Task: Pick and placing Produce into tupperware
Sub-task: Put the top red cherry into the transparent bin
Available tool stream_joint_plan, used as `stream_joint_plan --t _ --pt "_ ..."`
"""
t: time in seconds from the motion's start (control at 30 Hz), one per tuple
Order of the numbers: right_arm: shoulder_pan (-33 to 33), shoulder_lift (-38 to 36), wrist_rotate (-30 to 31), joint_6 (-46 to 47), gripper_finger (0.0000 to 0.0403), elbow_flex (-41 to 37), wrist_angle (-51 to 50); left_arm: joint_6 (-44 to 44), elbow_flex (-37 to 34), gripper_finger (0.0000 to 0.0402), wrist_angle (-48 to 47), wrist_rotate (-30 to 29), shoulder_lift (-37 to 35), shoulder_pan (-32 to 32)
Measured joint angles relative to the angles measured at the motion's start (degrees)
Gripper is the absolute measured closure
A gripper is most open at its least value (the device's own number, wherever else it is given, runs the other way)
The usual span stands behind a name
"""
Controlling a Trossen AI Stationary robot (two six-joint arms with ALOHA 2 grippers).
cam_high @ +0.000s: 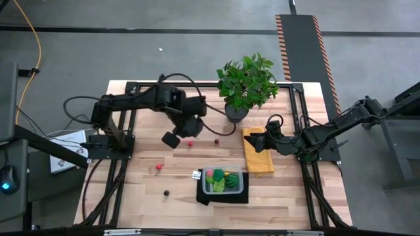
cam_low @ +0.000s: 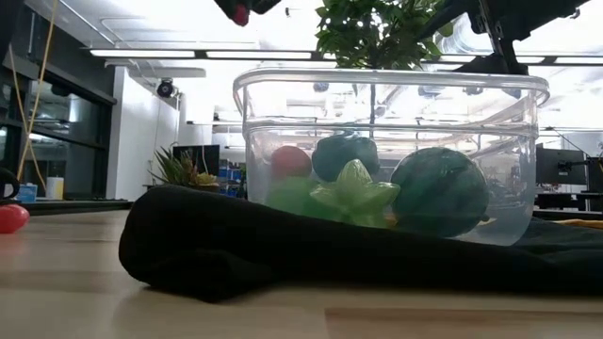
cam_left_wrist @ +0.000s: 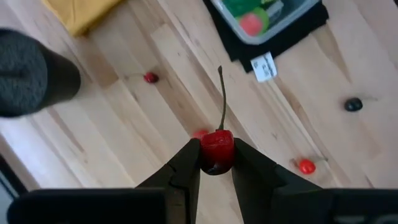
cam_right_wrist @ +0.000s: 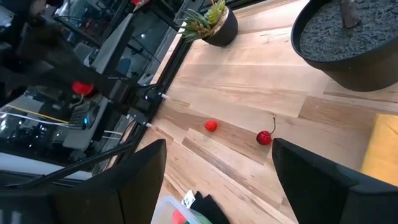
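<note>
The left tool (cam_left_wrist: 216, 163) is pinching a stemmed cherry (cam_left_wrist: 217, 151) high above the surface (cam_high: 131, 177), well short of the tupperware (cam_high: 223, 181), risking it slipping from that shallow bite.

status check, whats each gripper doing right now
Left gripper shut on cherry, raised above table. Right gripper open, empty, by yellow cloth. Tupperware partly filled; nothing blocking.

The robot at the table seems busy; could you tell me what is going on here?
The left tool holds a red cherry by its body above the wooden table, away from the clear tupperware, which already contains several produce pieces. The right tool waits open over the yellow cloth. A few small pieces remain loose on the table.
</note>
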Motion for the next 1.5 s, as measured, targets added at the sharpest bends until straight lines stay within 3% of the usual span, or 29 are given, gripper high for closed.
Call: stream_joint_plan --t 0.5,0.67,0.83,1.2,1.5 --pt "0.0 0.0 -0.1 0.2 0.0121 0.0 1.2 -3.1 -2.5 0.033 -3.2 -1.2 -6.9 0.0" --pt "0.0 0.0 0.0 0.2 0.0121 0.0 1.5 -4.5 -7.3 0.033 -3.2 -1.2 -10.1 0.0" --pt "0.0 0.0 0.0 0.2 0.0121 0.0 1.7 -7.4 -16.8 0.033 -1.1 0.5 -13.7 0.0" --pt "0.0 0.0 0.0 0.2 0.0121 0.0 2.1 -15.9 -44.2 0.033 25.1 12.0 -22.1 0.0" --pt "0.0 0.0 0.0 0.1 0.0121 0.0 1.8 -22.5 -49.3 0.033 46.7 17.1 -22.2 -1.0"
